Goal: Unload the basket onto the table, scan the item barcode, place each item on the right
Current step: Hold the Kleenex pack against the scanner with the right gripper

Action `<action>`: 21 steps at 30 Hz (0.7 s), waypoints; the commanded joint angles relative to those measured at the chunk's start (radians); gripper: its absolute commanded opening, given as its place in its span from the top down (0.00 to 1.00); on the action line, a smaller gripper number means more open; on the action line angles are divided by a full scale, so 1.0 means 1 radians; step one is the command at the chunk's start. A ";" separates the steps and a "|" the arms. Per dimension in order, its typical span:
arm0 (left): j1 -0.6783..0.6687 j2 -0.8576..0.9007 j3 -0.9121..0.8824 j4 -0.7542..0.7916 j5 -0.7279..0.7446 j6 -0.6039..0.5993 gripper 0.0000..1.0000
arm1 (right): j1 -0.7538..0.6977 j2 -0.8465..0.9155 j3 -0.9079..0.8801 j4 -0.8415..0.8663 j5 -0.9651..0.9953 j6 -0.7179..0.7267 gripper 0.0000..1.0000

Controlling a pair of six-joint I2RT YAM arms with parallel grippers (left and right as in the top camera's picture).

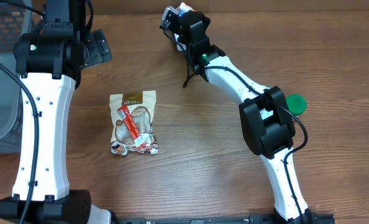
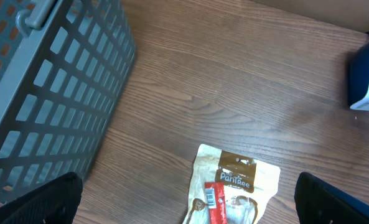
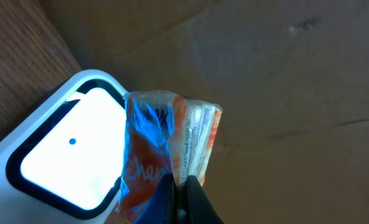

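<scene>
Pinching the crinkly snack packet [image 3: 172, 134] by one edge in our clenched right claw [image 3: 179, 186], just beside the scanner [image 3: 53, 155], we judge it light, soft and slippery, best gripped at that seam, while our left claw [image 1: 96, 48] hangs released.

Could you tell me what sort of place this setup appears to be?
Probably a mock retail checkout bench: a wrapped snack held beside a lit barcode scanner, a grey plastic basket, and a wood-grain table.
</scene>
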 commanded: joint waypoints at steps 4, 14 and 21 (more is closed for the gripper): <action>-0.006 -0.007 0.008 0.001 -0.010 0.011 0.00 | 0.006 0.000 0.009 0.011 -0.031 0.001 0.96; -0.006 -0.007 0.008 0.001 -0.010 0.011 0.00 | 0.008 0.051 0.009 0.008 -0.005 0.016 0.96; -0.006 -0.007 0.008 0.001 -0.010 0.011 0.00 | 0.046 -0.002 0.012 0.052 0.113 0.077 0.96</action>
